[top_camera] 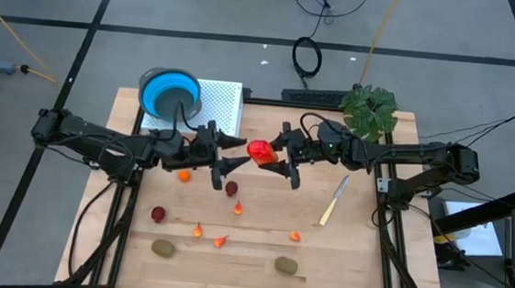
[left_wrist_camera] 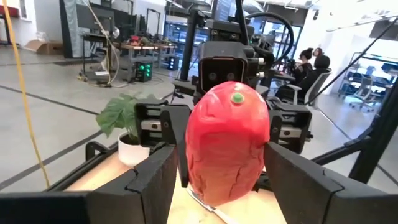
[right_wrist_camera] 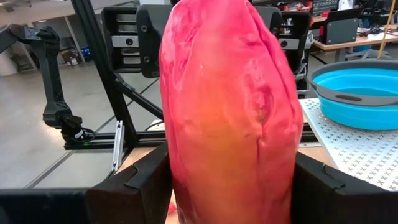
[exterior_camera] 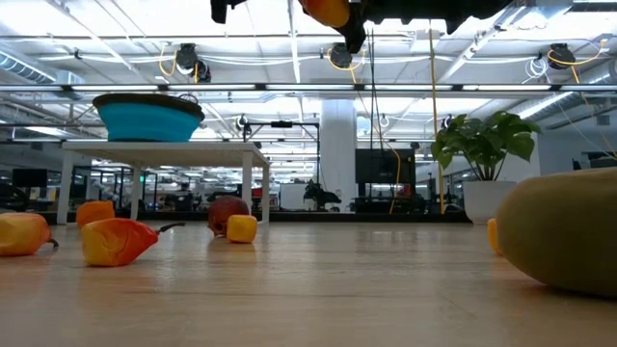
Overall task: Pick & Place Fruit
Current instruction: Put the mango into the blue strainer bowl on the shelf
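Note:
The large red-orange oval fruit (top_camera: 260, 151) hangs in the air above the table's middle, between my two grippers, which point at each other. My right gripper (top_camera: 280, 155) comes from the table's right and is shut on it; the fruit (right_wrist_camera: 230, 106) fills the right wrist view. My left gripper (top_camera: 241, 153) comes from the left and is open. Its fingers (left_wrist_camera: 155, 180) stand on either side of the fruit (left_wrist_camera: 227, 143). The small fruits lie on the table nearer the front: an orange ball (top_camera: 183, 176), dark red balls (top_camera: 232, 188), orange bits (top_camera: 197, 230), two kiwis (top_camera: 164, 247). My right gripper pinches the red-orange fruit by its two flanks (right_wrist_camera: 180, 174) between its two fingers (right_wrist_camera: 140, 183), coming level from the table's right side. The fruit is lifted clear of the table. My left gripper stands around the fruit's other end; I cannot tell whether it touches.
A blue bowl (top_camera: 170, 91) sits on a white perforated stand (top_camera: 219, 104) at the far left of the table. A leafy plant (top_camera: 369, 111) stands at the far right. A pale yellow utensil (top_camera: 334, 201) lies right of centre. The wooden table (top_camera: 359, 262) has bare room at the near right.

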Tool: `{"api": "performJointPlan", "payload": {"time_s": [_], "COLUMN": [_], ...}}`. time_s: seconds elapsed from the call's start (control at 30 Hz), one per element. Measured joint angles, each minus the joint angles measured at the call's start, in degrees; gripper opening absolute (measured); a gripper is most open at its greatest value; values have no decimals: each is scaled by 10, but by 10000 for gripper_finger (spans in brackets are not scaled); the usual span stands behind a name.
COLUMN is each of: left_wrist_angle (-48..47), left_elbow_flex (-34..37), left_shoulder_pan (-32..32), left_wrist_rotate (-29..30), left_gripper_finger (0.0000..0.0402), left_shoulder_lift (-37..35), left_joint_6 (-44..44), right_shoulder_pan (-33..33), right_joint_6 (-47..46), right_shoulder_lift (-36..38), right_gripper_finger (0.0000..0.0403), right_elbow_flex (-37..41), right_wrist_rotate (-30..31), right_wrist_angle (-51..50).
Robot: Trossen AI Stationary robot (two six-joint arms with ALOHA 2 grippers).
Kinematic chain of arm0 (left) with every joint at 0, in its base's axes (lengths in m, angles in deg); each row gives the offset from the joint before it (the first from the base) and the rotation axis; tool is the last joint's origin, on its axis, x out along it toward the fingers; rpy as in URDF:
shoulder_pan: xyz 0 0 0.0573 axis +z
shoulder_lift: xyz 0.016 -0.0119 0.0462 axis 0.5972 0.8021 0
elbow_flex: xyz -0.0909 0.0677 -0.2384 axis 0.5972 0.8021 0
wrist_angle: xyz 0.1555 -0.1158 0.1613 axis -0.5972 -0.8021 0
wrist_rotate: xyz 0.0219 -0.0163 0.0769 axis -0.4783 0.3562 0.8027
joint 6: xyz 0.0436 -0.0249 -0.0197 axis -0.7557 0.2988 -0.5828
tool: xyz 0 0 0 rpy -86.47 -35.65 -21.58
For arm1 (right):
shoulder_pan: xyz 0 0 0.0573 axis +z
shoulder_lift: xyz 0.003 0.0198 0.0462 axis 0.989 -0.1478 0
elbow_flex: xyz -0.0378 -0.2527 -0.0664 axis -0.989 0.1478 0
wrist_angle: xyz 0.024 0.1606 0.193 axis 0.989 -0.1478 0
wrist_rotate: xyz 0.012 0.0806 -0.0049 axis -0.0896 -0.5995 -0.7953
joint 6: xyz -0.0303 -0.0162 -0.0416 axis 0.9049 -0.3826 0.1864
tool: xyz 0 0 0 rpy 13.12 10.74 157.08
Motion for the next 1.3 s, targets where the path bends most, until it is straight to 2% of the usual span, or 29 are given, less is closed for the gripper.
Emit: {"api": "performJointPlan", "payload": {"time_s": [0.27, 0.4, 0.5, 0.77, 1.07, 1.3], "left_wrist_angle": [-11, -21, -20, -6, 64, 76], "left_elbow_flex": [0, 0, 0, 0, 0, 0], "left_shoulder_pan": [1, 1, 1, 1, 3, 21], "left_wrist_rotate": [-31, -32, -32, -32, -52, -53], "left_gripper_finger": [240, 255, 283, 392, 380, 397], "left_shoulder_lift": [0, 0, 0, 7, 48, 48], "left_joint_6": [1, -3, -11, -34, -64, -42], "right_shoulder_pan": [0, 0, 0, 0, 5, 8], "right_joint_6": [0, 1, 1, 0, -24, -26], "right_shoulder_lift": [0, 0, 0, -3, -42, -43], "right_gripper_finger": [224, 224, 224, 224, 224, 224], "right_elbow_flex": [0, 0, 0, 0, 0, 0], "right_wrist_rotate": [-3, -3, -3, -3, -3, -3], "right_wrist_angle": [0, 0, 0, 7, 59, 62]}}
